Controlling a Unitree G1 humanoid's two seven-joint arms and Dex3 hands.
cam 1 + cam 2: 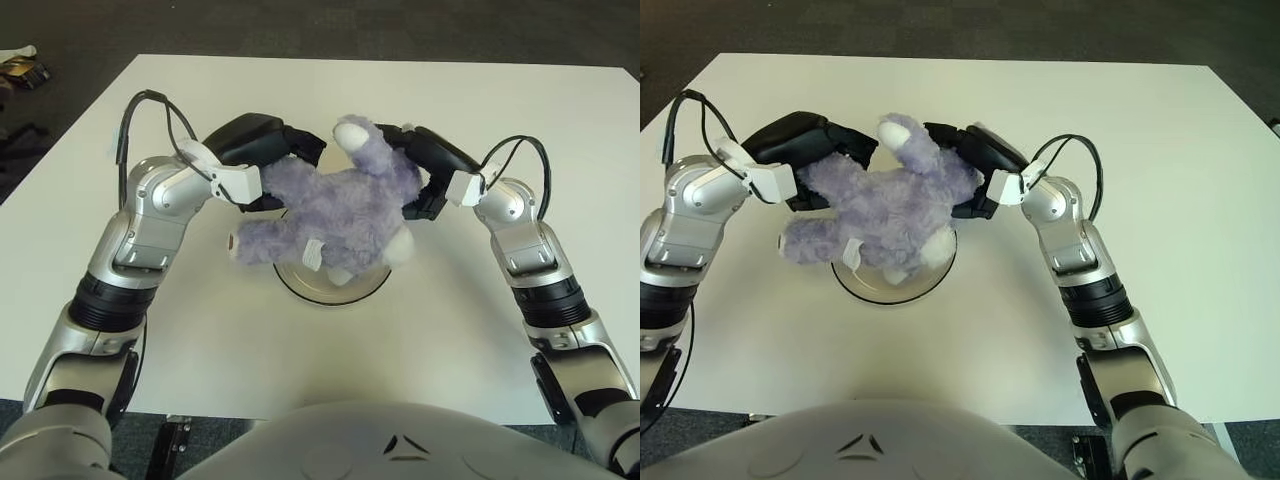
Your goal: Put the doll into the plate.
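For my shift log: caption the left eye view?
Left hand and right hand hold the purple doll over the plate.

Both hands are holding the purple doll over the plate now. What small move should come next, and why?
Probably a short lowering of both hands together, then letting go. The fluffy purple plush doll is gripped from both sides by the left hand and the right hand, and it already covers most of the round white plate with a dark rim, so it seems to need only to go down.
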